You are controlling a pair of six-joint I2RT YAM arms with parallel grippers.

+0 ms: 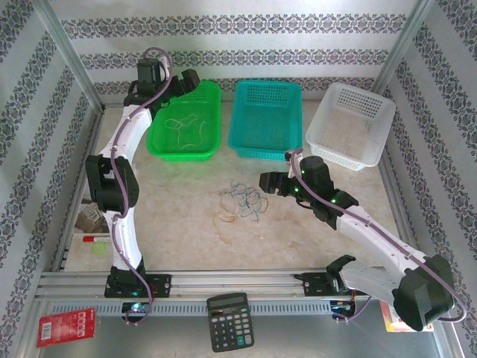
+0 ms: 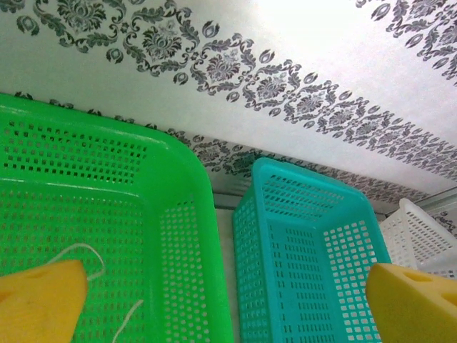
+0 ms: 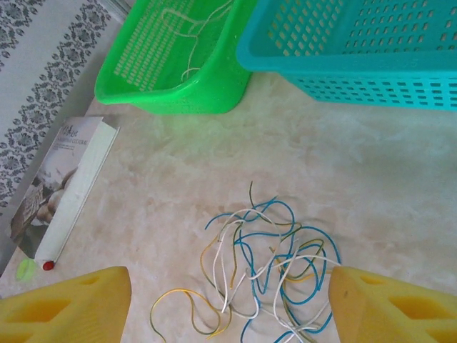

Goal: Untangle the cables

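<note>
Cables [image 3: 264, 271]: hair-thin curly wires, blue, whitish & pale yellow, in a loose tangle on the marbled beige desk [image 3: 371, 164], in front of the baskets. One more pale wire [image 2: 86, 245] lies inside the glossy green basket [image 2: 178, 236]. The teal basket [image 2: 307, 243] beside it has the same grid of small holes. My left jaws, w/ yellow foam-like pads [image 2: 43, 300], stand wide open over the green basket and hold nothing. My right jaws are only partly open above the tangle, nothing between them.
</note>
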